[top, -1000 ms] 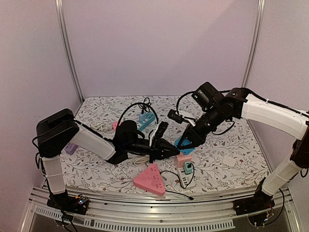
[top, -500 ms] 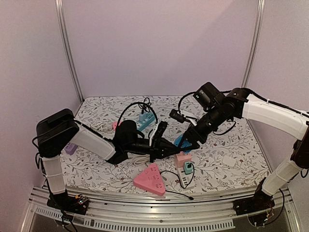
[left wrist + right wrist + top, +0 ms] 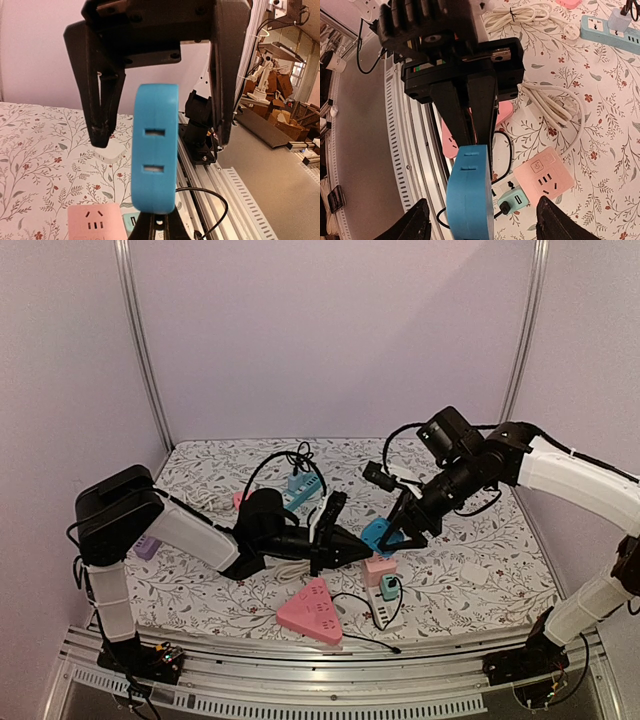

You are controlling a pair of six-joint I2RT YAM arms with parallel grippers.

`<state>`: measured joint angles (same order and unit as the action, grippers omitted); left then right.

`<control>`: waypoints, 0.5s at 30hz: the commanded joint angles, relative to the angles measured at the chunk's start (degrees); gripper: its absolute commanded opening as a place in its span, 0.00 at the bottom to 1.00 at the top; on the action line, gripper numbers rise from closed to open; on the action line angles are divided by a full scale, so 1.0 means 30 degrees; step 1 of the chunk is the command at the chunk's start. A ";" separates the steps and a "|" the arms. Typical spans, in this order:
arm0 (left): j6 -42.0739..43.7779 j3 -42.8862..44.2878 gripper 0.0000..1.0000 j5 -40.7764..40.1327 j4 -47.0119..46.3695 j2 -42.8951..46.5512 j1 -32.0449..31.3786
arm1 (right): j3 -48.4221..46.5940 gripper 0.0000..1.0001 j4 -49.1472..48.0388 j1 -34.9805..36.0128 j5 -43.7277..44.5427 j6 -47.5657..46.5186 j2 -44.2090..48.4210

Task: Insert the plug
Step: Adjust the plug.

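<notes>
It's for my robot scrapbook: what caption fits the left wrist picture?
The left gripper pinches a blue adapter from below; the right gripper, jaws open, straddles it.

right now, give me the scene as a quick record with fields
left gripper: shut on the blue block, held above the table
right gripper: open, one finger on each side of the blue block, not touching it
blue block face: two slots showing in the left wrist view
on the table near it: pink square socket, teal adapter with a black cable
further off: pink triangular strip, coiled white cable
table: floral cover
</notes>
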<state>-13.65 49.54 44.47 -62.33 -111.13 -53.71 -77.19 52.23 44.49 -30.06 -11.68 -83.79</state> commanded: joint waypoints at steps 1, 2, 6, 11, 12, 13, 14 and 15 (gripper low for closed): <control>0.0163 0.0067 0.00 0.0033 -0.0609 0.0004 0.0092 | 0.0428 0.70 -0.1099 -0.0056 -0.0369 -0.0275 -0.0366; 0.0178 0.0084 0.00 0.0031 -0.0637 -0.0014 0.0092 | 0.0554 0.70 -0.1293 -0.0063 -0.0477 -0.0172 -0.0440; 0.0181 0.0127 0.00 0.0009 -0.0656 -0.0046 0.0092 | 0.1216 0.67 -0.2108 -0.0063 -0.0785 0.0212 -0.0538; 0.0123 0.0200 0.00 0.0002 -0.0614 -0.0123 0.0092 | 0.1760 0.59 -0.2964 -0.0051 -0.0556 0.0560 -0.0763; 0.0107 0.0214 0.00 0.0003 -0.0594 -0.0121 0.0088 | 0.1764 0.57 -0.3229 -0.0055 -0.0648 0.0650 -0.0779; 0.0124 0.0241 0.00 0.0009 -0.0584 -0.0158 0.0092 | 0.1735 0.55 -0.3354 -0.0063 -0.0684 0.0710 -0.0781; 0.0104 0.0270 0.00 0.0003 -0.0583 -0.0170 0.0092 | 0.1720 0.52 -0.3439 -0.0050 -0.0681 0.0783 -0.0822; 0.0098 0.0300 0.00 0.0024 -0.0582 -0.0206 0.0092 | 0.1708 0.49 -0.3523 -0.0049 -0.0699 0.0809 -0.0835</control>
<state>-13.63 49.54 44.45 -62.33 -111.13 -53.71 -72.29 44.97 44.49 -31.57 -10.37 -85.71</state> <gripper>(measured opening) 0.027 0.534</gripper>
